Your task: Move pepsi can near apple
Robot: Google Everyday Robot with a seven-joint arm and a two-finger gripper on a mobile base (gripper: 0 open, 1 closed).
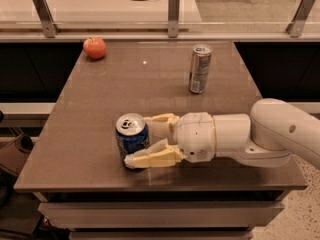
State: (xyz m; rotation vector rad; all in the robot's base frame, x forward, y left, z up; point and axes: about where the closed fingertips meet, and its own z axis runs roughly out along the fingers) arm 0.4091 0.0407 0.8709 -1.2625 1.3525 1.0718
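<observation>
Gripper (pixel 137 139) spread just wider than the pepsi can (pixel 131 134) between its fingers. Probably light, slick and dentable, so squeeze mid-body gently.

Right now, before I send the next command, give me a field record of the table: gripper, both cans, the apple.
gripper: low over the brown table near its front edge, reaching in from the right, at the dark blue soda can
dark blue soda can: upright on the table, front, left of centre
small round red-orange apple: far left corner, well apart from the blue can
tall slim silver-grey can: upright, far side, right of centre, clear of the arm
task status: blue can not yet near the apple
</observation>
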